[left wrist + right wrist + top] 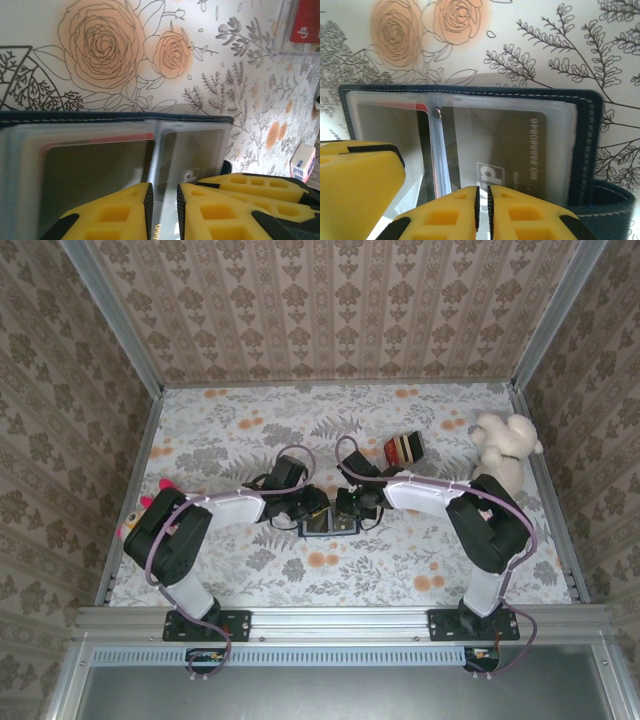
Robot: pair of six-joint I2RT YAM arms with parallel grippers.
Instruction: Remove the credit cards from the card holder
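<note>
Navy card holder (495, 145) lies open, its sleeve (160, 155) between left gripper's (164, 194) jaws.

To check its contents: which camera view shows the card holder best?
Right wrist view: the open card holder lies nearly whole, clear sleeves and a grey numbered card visible. Left wrist crops it to its top edge and sleeves; top view gives a small dark patch.

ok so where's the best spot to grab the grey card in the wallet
Probably its near edge, coming in low from the near side. The grey card lies flat in a clear sleeve of the open wallet; the stitched rim borders the far and right sides. Whether the sleeve opens there I can't tell.
</note>
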